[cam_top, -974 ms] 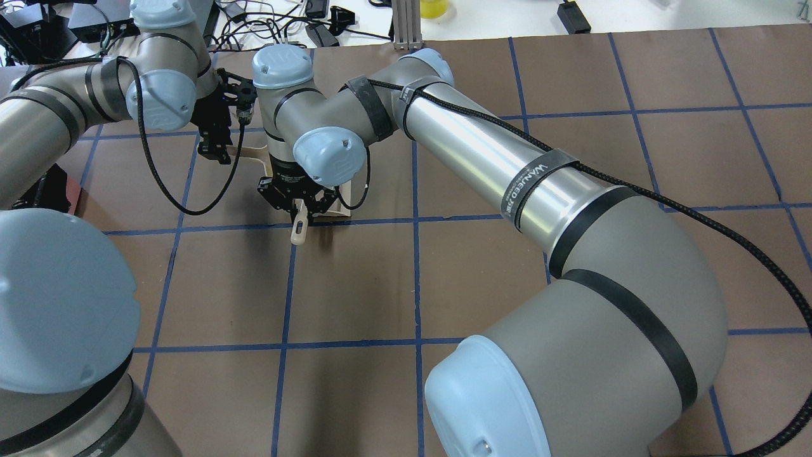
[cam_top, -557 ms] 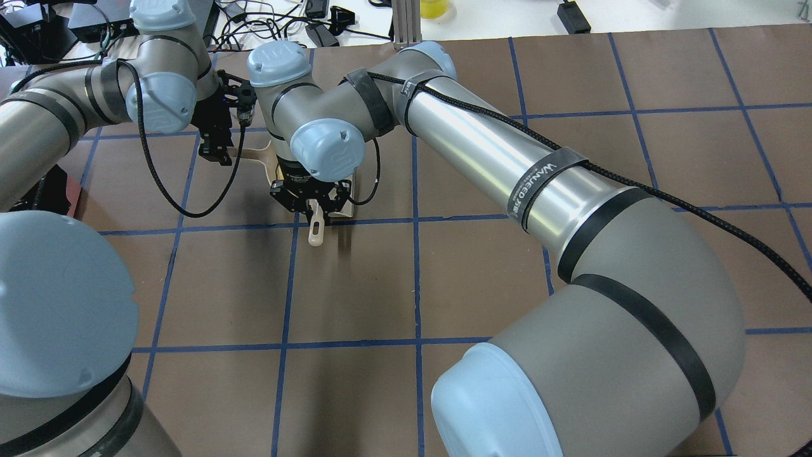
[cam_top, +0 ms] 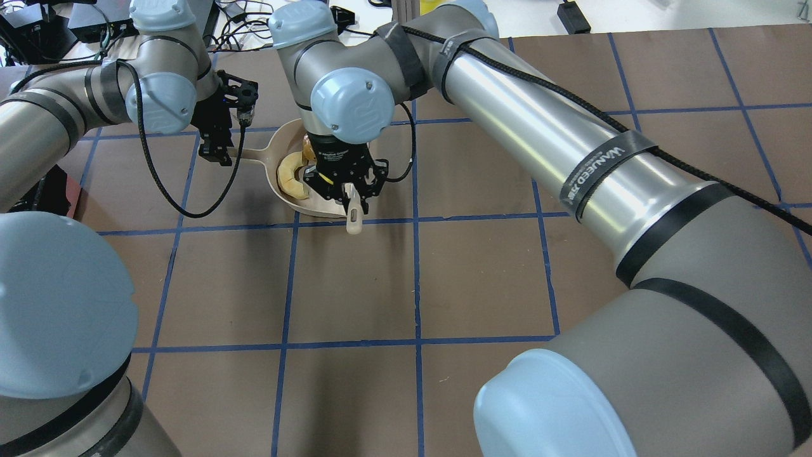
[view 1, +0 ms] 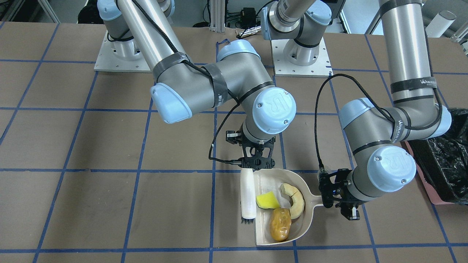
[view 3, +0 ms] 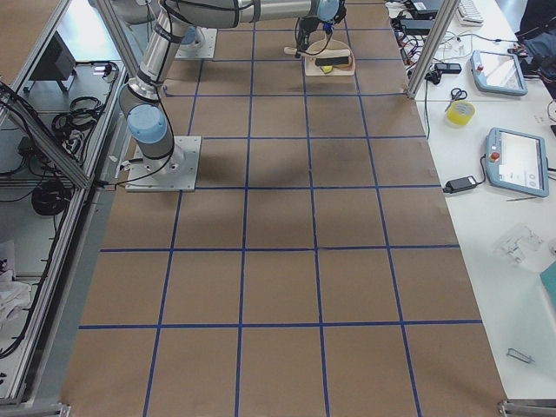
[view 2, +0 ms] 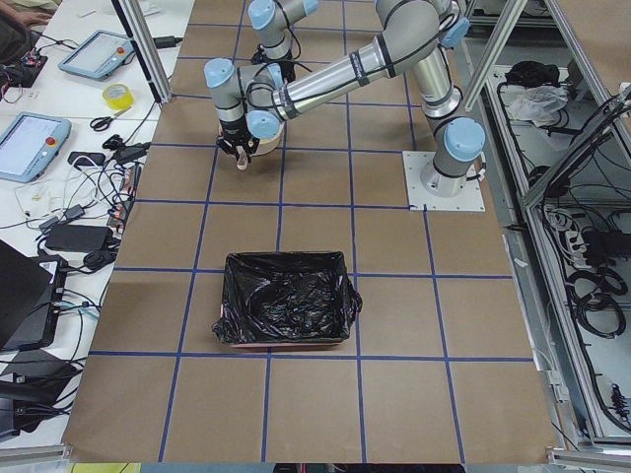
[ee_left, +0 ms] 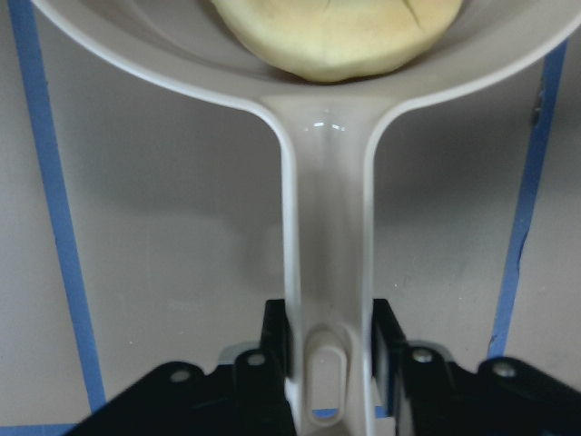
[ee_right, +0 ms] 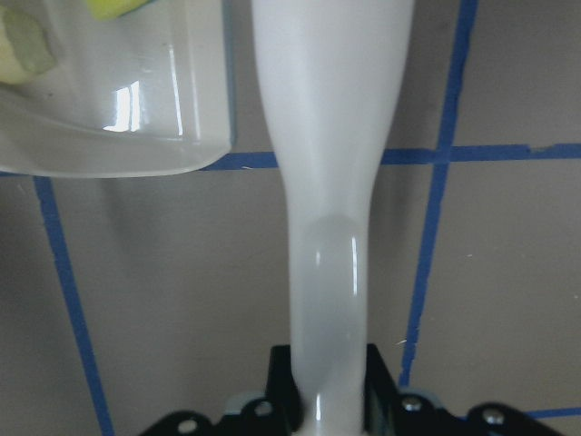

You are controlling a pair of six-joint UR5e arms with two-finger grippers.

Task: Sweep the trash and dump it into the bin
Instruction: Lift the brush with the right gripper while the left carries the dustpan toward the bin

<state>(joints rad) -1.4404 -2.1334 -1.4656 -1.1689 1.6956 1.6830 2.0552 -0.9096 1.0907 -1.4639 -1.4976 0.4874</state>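
Observation:
The beige dustpan (view 1: 305, 223) lies on the table and holds the trash: a yellow-green sponge block (view 1: 268, 200), an orange-brown lump (view 1: 280, 224) and a cream crescent slice (view 1: 295, 200). My left gripper (view 1: 342, 200) is shut on the dustpan handle (ee_left: 327, 263). My right gripper (view 1: 256, 163) is shut on a white brush (view 1: 248, 197), which lies along the pan's side next to the sponge. In the overhead view the right gripper (cam_top: 346, 184) hides most of the pan (cam_top: 279, 143); the crescent (cam_top: 288, 178) shows. The pink bin (view 2: 286, 310) with its black bag stands far off on the left arm's side.
The bin also shows at the right edge of the front-facing view (view 1: 444, 160), close to my left arm's elbow. Brown paper with blue tape lines covers the table (cam_top: 355, 285). Cables, tablets and tape lie on side benches beyond the table edge.
My right gripper has moved right and a little farther away with the brush, uncovering the dustpan and the crescent in the overhead view. The left arm has not moved.

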